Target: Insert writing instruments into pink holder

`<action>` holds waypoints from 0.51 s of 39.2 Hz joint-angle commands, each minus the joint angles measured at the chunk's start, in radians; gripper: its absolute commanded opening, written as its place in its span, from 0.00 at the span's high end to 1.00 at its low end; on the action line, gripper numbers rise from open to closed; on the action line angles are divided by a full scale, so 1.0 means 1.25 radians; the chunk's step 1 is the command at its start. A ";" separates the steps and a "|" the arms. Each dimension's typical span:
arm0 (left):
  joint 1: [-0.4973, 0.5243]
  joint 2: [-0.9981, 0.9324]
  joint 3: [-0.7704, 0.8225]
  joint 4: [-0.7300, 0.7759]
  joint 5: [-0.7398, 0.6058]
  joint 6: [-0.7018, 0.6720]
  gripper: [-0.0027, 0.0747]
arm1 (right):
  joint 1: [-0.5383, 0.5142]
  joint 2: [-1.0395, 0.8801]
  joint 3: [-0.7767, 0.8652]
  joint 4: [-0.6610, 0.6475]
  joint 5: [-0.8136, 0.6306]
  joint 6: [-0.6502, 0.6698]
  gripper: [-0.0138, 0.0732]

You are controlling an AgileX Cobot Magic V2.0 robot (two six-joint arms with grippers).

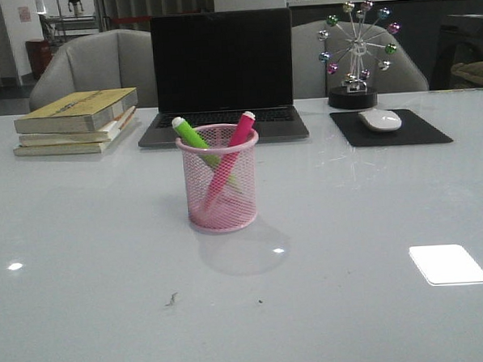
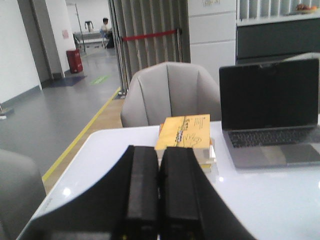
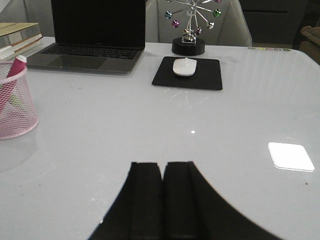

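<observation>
Both markers are in: green marker and pink marker lean crossed inside the pink holder, mid desk, just in front of the laptop. Left gripper and right gripper jaws clenched, holding nothing, well clear. Looks done imo; you only need to keep the arms parked.

— Can you see all of the pink holder from the right wrist?
— No, the edge cuts it off; only the pink marker's top shows there.
— And the markers' lower ends?
— Blurred behind mesh. The laptop runs out of frame too.
</observation>
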 commanded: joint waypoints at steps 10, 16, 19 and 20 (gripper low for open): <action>-0.007 -0.167 0.046 -0.035 -0.061 -0.003 0.85 | -0.001 -0.016 0.000 0.003 -0.074 -0.007 0.78; -0.007 -0.234 0.130 -0.035 -0.061 -0.003 0.85 | -0.001 -0.016 0.000 0.003 -0.074 -0.007 0.78; -0.007 -0.270 0.173 -0.035 -0.061 -0.003 0.85 | -0.001 -0.016 0.000 0.003 -0.074 -0.007 0.78; -0.007 -0.282 0.188 -0.035 -0.062 -0.003 0.85 | -0.001 -0.016 0.000 0.003 -0.074 -0.007 0.78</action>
